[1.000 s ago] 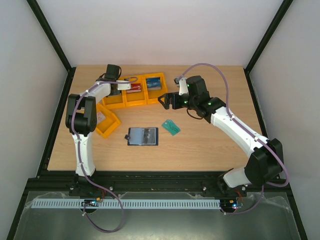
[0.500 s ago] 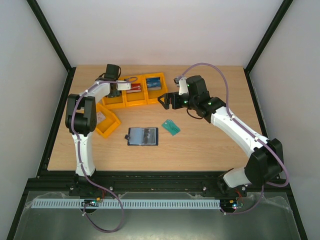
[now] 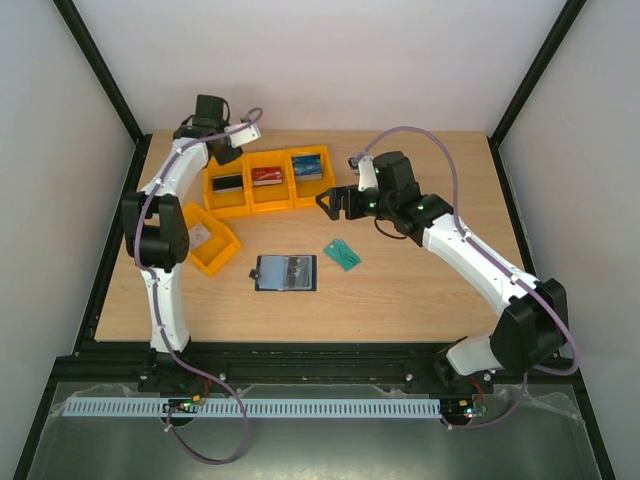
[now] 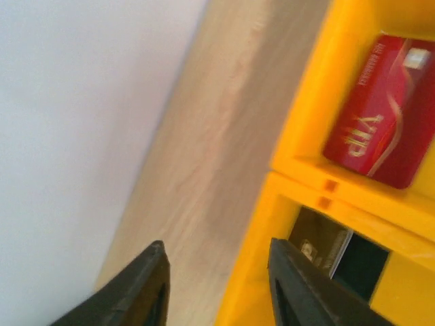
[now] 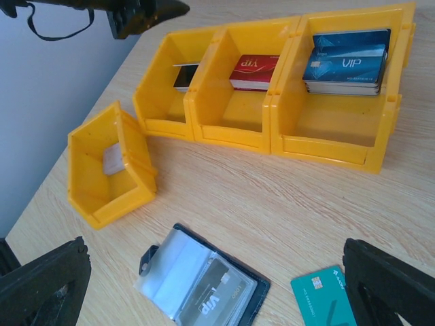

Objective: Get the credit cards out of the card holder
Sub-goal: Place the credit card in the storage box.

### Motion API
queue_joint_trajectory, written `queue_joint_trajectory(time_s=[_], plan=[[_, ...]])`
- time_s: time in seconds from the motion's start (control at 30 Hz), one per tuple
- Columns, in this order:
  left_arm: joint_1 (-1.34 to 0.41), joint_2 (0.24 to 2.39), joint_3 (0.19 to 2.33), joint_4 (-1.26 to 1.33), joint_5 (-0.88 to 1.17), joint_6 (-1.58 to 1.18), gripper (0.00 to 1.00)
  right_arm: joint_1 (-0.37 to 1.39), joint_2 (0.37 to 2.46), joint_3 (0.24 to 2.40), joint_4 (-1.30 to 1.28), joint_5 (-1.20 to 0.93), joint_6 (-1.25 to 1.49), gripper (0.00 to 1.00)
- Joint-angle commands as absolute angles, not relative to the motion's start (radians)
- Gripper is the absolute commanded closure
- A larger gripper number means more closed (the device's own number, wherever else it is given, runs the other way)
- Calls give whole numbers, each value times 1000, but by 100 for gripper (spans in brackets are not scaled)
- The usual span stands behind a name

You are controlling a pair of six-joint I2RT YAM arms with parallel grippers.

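- Table (image 3: 420,300): pale wood; everything listed below lies on it.
- Right claw (image 3: 328,203): jaws fully apart and empty. It hangs over the table between the bin row and the holder, with both in its wrist view. I judge it the better placed for the next pull.
- Left claw (image 4: 217,272): fingers (image 4: 146,288) apart with nothing between them. It is up over the far left end of the bin row, well apart from the holder.
- Bin row (image 5: 231,132): three joined orange bins at the far side. A dark card (image 5: 185,76) is in the left bin, a red card (image 5: 253,71) in the middle and a blue stack (image 5: 346,61) in the right.
- Lone bin (image 5: 122,200): orange, set askew near the left arm, with a pale card (image 5: 112,159) inside.
- Holder (image 5: 163,272): open and flat mid-table, clasp tab (image 5: 148,258) at its left, clear sleeves facing up.
  - A sleeved card (image 5: 214,295) is inside, so the job looks unfinished.
  - To do the step well, one claw should pin the cover.
  - The other should pinch the card's exposed edge and draw it along the sleeve's opening, low and straight.
  - The sleeves look limp, and an unpinned booklet would likely drag or fold shut.
- Teal card (image 5: 323,299): loose, just beside the holder; leave it alone.
- Lettering: "VIP" shows on the red card, the top blue card and the sleeved card. The finer print on all of them, and on the teal card, is too small to read.
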State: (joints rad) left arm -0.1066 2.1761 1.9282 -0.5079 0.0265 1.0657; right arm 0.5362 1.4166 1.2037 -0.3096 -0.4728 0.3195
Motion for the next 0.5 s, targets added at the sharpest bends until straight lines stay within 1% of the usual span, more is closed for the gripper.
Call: queue_joint_trajectory(time_s=[0.0, 0.07, 0.17, 0.47], plan=[[-79, 2181, 1940, -532, 30, 870, 64, 532, 1380, 1215, -316, -477, 310, 1], [-79, 2188, 1885, -490, -22, 864, 66, 532, 1381, 1215, -317, -480, 310, 1], [-79, 2194, 1832, -423, -60, 854, 67, 531, 1382, 1218, -320, -482, 309, 1], [-101, 2252, 1777, -375, -129, 858, 68, 532, 1376, 1214, -324, -476, 306, 1]])
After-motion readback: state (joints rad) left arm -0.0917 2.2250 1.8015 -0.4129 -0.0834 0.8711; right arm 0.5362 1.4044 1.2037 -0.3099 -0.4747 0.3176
